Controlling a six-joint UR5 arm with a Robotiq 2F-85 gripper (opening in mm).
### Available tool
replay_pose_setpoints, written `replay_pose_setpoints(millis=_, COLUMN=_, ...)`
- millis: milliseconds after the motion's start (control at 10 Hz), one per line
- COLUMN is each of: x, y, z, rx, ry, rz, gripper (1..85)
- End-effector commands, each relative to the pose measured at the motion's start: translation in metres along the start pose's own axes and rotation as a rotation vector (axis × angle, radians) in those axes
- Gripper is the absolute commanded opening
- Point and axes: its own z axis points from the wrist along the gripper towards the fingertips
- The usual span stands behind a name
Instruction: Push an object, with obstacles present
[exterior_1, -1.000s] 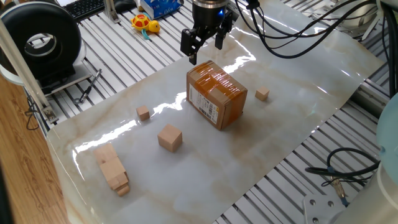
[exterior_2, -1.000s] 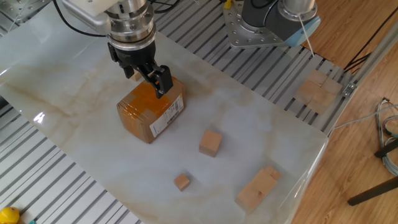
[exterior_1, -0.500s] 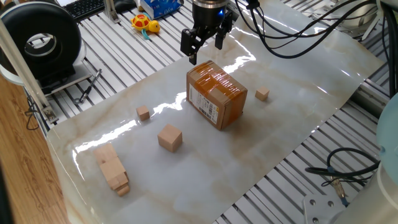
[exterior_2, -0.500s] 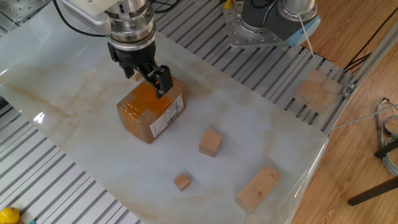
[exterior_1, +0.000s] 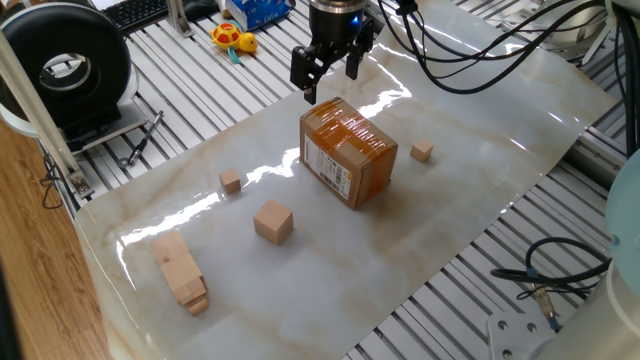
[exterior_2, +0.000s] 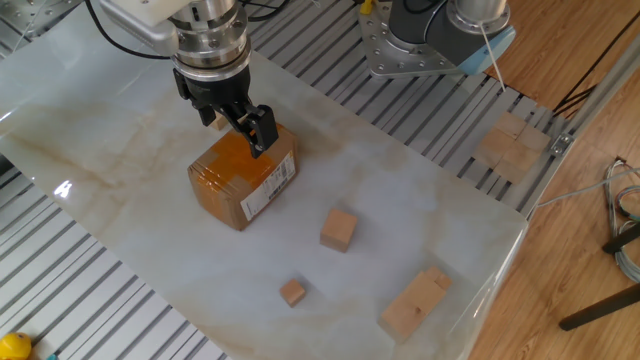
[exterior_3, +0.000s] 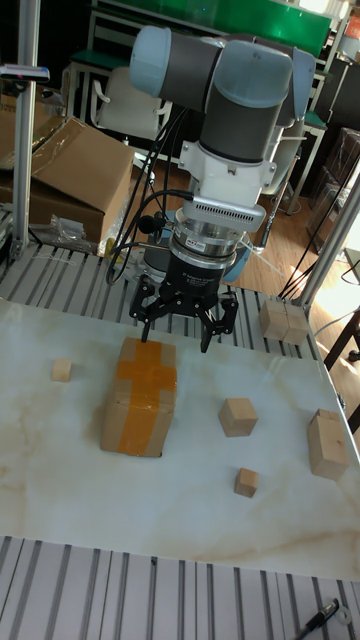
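Observation:
Two tiny tan cubes lie on the marble sheet; I cannot tell which is the object. One tiny cube (exterior_1: 422, 151) (exterior_3: 62, 370) sits beside the brown taped cardboard box (exterior_1: 347, 153) (exterior_2: 240, 180) (exterior_3: 140, 395) and is half hidden behind my fingers in the other fixed view (exterior_2: 217, 123). The second tiny cube (exterior_1: 231, 181) (exterior_2: 292, 292) (exterior_3: 246, 482) lies near the larger cube (exterior_1: 273, 221) (exterior_2: 338, 229) (exterior_3: 238, 416). My gripper (exterior_1: 328, 75) (exterior_2: 232, 122) (exterior_3: 180, 330) hangs open and empty just above the box's far end.
Elongated pale wooden blocks (exterior_1: 180, 270) (exterior_2: 415, 300) (exterior_3: 327, 442) lie at one end of the sheet. More wooden blocks (exterior_2: 510, 145) (exterior_3: 283, 320) rest on the slatted frame beyond it. A yellow toy (exterior_1: 233, 40) and a black round device (exterior_1: 65, 70) sit off the sheet.

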Motion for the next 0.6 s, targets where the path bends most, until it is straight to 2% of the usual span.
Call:
replay_pose_setpoints(millis=0, x=-0.031, y=0.0158, z=-0.0022, rx=-0.041, ry=-0.124, rz=-0.178, gripper=84.0)
replay_pose_setpoints(millis=100, x=-0.0306, y=0.0154, z=-0.0022, rx=-0.04, ry=-0.123, rz=-0.179, gripper=1.3)
replay_pose_setpoints(millis=500, x=-0.0275, y=0.0117, z=-0.0002, rx=-0.029, ry=-0.114, rz=-0.168, gripper=1.3)
